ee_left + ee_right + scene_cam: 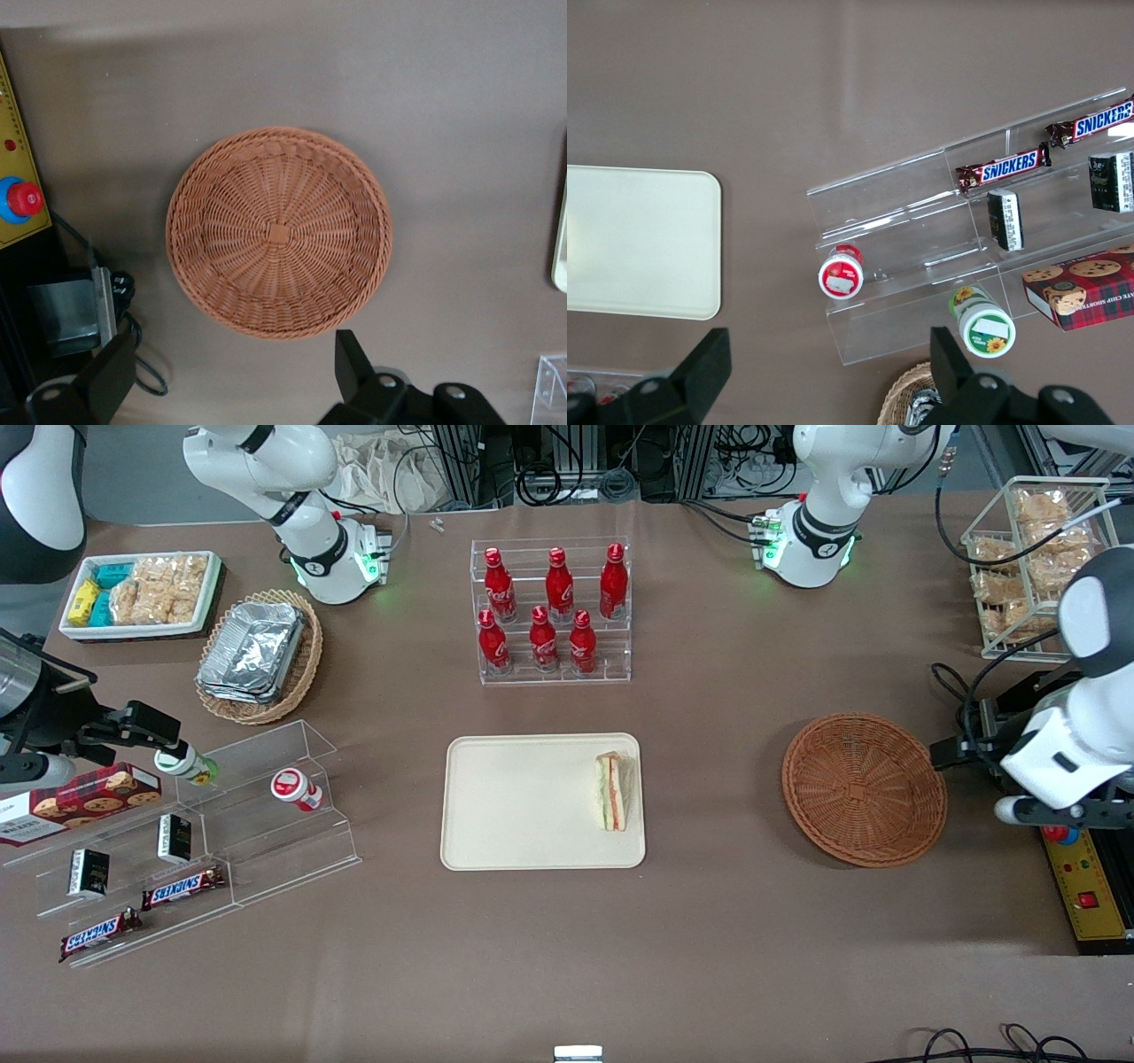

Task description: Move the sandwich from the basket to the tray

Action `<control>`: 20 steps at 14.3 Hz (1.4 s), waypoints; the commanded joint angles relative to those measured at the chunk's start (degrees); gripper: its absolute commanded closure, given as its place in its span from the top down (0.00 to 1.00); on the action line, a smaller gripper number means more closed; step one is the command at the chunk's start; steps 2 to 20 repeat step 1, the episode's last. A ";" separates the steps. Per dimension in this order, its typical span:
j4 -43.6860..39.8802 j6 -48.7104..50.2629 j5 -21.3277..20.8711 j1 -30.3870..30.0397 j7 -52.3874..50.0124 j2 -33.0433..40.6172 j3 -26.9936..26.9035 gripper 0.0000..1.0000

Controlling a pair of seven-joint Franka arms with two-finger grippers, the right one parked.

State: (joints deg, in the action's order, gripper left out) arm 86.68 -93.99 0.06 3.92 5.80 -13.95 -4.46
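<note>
The gripper hangs wide open and unladen above the basket.

Table: broad flat surface with a matte brown covering, evenly lit from above, soft shadows only. Farthest edge from the front camera: dark metal framing with hanging black cables; pale crumpled material, possibly cloth, beside it.
</note>
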 commanded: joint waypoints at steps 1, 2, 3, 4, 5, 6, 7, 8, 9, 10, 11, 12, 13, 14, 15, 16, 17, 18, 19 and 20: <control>-0.89 1.79 0.73 0.56 4.03 0.86 -0.38 1.00; -0.89 1.79 0.73 0.56 4.03 0.86 -0.38 1.00; -0.89 1.79 0.73 0.56 4.03 0.86 -0.38 1.00; -0.89 1.79 0.73 0.56 4.03 0.86 -0.38 1.00; -0.89 1.79 0.73 0.56 4.03 0.86 -0.38 1.00; -0.89 1.79 0.73 0.56 4.03 0.86 -0.38 1.00; -0.89 1.79 0.73 0.56 4.03 0.86 -0.38 1.00; -0.89 1.79 0.73 0.56 4.03 0.86 -0.38 1.00; -0.89 1.79 0.73 0.56 4.03 0.86 -0.38 1.00; -0.89 1.79 0.73 0.56 4.03 0.86 -0.38 1.00; -0.89 1.79 0.73 0.56 4.03 0.86 -0.38 1.00; -0.89 1.79 0.73 0.56 4.03 0.86 -0.38 1.00; -0.89 1.79 0.73 0.56 4.03 0.86 -0.38 1.00; -0.89 1.79 0.73 0.56 4.03 0.86 -0.38 1.00; -0.89 1.79 0.73 0.56 4.03 0.86 -0.38 1.00; -0.89 1.79 0.73 0.56 4.03 0.86 -0.38 1.00; -0.89 1.79 0.73 0.56 4.03 0.86 -0.38 1.00; -0.89 1.79 0.73 0.56 4.03 0.86 -0.38 1.00; -0.89 1.79 0.73 0.56 4.03 0.86 -0.38 1.00; -0.89 1.79 0.73 0.56 4.03 0.86 -0.38 1.00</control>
